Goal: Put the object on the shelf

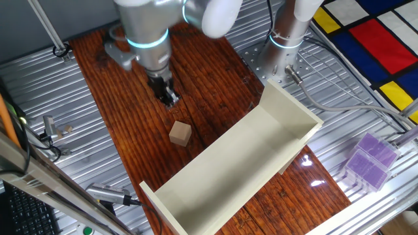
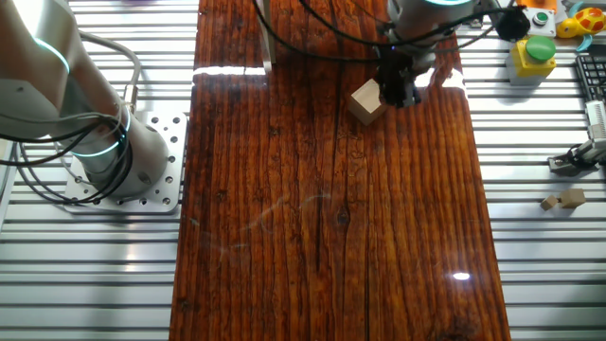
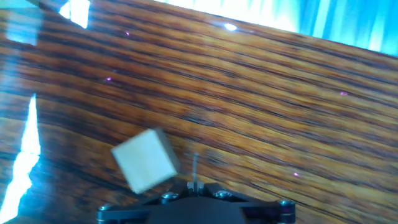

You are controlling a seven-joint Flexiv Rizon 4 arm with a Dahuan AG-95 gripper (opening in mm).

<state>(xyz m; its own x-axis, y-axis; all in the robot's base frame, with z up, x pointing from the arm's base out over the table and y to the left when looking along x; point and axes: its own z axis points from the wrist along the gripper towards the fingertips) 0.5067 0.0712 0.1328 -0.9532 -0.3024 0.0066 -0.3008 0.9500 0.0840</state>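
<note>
The object, a small light-tan wooden cube, lies on the dark wooden board, apart from the shelf. It also shows in the other fixed view and in the hand view. The shelf is a long cream-white trough with upright end panels, lying slantwise at the board's near right. My gripper hangs well above the board, a little beyond the cube and beside it. Its fingers look pressed together and hold nothing. In the hand view the cube sits left of the finger line.
A translucent purple plastic box stands right of the shelf on the metal table. A second arm's base is bolted at the back. A yellow-and-green button box and a small wooden piece lie off the board.
</note>
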